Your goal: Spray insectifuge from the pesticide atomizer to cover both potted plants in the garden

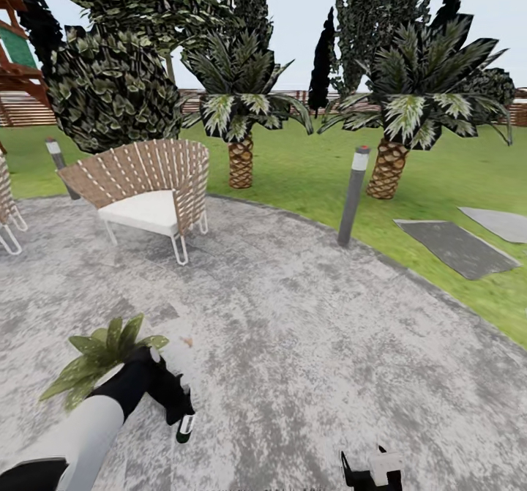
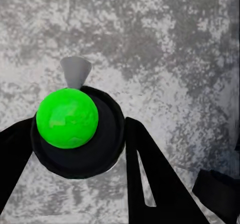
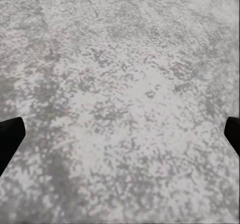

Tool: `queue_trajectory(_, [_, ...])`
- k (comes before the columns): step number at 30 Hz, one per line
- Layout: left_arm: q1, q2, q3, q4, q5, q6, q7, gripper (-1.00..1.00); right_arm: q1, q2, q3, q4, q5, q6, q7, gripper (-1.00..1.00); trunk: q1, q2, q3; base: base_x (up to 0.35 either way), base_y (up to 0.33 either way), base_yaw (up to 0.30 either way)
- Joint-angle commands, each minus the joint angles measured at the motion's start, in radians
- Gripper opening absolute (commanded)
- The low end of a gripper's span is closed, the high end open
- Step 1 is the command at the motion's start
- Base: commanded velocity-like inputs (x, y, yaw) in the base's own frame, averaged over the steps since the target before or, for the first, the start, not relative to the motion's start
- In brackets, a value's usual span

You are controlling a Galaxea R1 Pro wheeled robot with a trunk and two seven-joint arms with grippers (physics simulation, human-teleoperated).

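One potted plant sits at about eight o'clock in our head view, its broad pointed green leaves spreading over the grey mottled patio; its pot is hidden behind our left arm. Our left gripper hangs just beside that plant, toward four o'clock from it, and it is clamped on the pesticide atomizer, whose dark body with a pale label band pokes out below the black fingers. In our left wrist view the bottle shows end-on, a round dark top with a bright green cap and a small grey nozzle, pressed between the two black fingers above the patio paving. Our right gripper shows at six o'clock in the head view, low at the frame edge. In our right wrist view its two black fingertips stand wide apart at nine and three o'clock with nothing but grey paving between them.

At eleven o'clock a wicker chair with a white cushion stands on the patio. A grey bollard light rises at one o'clock at the patio's edge, with the lawn, two palm-like shrubs and flat stepping stones beyond it.
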Motion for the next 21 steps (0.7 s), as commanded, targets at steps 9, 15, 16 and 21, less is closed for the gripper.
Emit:
queue_trajectory(9, [0.004,-0.001,0.003,0.126,0.0,-0.214,-0.004,-1.0,-0.062,-0.025,0.072,-0.17,0.363,0.206,0.187,1.0,0.0,0.0,0.001,-0.022,-0.002,-0.072])
queue_trajectory(15, [0.004,-0.005,0.007,0.152,0.04,-0.289,0.001,-1.0,-0.174,-0.025,0.073,-0.343,0.467,0.269,0.671,-1.0,0.0,0.0,0.001,0.0,0.0,0.0])
queue_trajectory(16, [0.004,-0.006,0.007,0.153,0.041,-0.29,0.002,-1.0,-0.176,-0.024,0.073,-0.345,0.467,0.269,0.679,-1.0,0.0,0.0,0.001,0.0,0.0,0.0])
queue_trajectory(21, [0.005,-0.014,0.007,0.159,0.041,-0.287,0.006,-1.0,-0.177,-0.006,0.074,-0.402,0.465,0.271,0.773,-1.0,0.0,0.0,0.001,0.0,0.0,0.0])
